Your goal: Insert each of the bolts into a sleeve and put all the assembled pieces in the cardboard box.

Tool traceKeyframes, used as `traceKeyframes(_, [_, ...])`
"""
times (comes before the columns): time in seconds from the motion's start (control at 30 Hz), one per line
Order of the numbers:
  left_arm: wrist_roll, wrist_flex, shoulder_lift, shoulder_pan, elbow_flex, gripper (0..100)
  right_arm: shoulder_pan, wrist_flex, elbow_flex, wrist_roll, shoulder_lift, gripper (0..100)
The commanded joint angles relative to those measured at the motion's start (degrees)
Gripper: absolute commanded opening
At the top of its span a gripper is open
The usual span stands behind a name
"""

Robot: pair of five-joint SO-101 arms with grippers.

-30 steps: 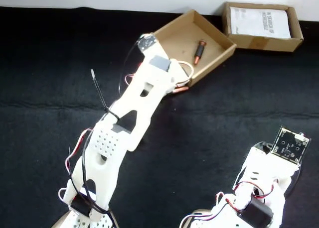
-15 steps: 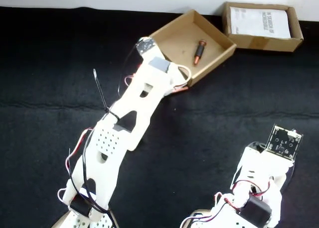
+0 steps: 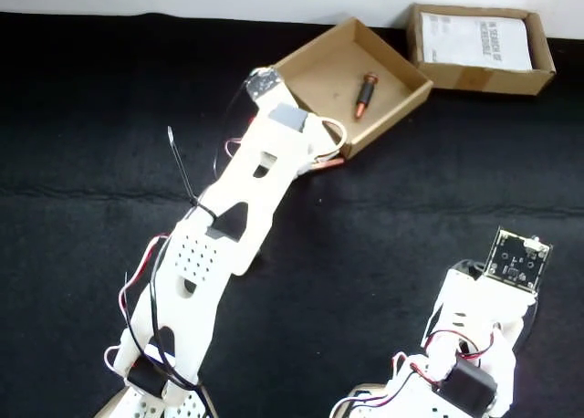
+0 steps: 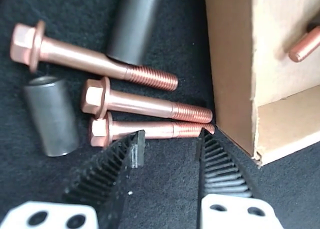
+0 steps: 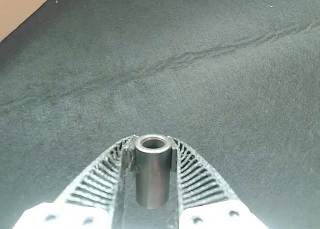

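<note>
Black worktop [image 3: 411, 208] beside the cardboard box [image 4: 235, 64] carries three bolts [image 4: 145, 105]; my left jaws, open just short of the nearest bolt [image 4: 150, 130], should next advance and close, while my right jaws clamp a sleeve [image 5: 152, 174] ready.

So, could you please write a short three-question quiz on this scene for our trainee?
1. True or false: the right claw is shut on a sleeve.
2. How many loose bolts lie on the cloth in front of the left claw?
3. The cardboard box holds: A) nothing; B) one assembled piece; C) three bare sleeves.
Key: 1 true; 2 three; 3 B.
</note>
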Motion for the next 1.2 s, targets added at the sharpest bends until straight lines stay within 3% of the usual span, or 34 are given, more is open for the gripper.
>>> traceKeyframes(0.0, [0.35,2.37,0.92,-1.71,0.04,20,-0.57,-0.66,-0.31,1.32,-0.57,0.6])
traceKeyframes(0.57, [0.35,7.65,0.92,1.1,0.4,20,-0.84,1.36,-0.13,1.32,-0.57,0.6])
traceKeyframes(0.8, [0.18,5.19,1.01,0.75,-0.04,20,-0.92,1.45,-0.22,1.32,-0.57,0.6])
traceKeyframes(1.17, [0.26,0.79,1.45,-5.23,-2.24,20,-0.92,2.77,-0.48,1.41,-0.57,0.6])
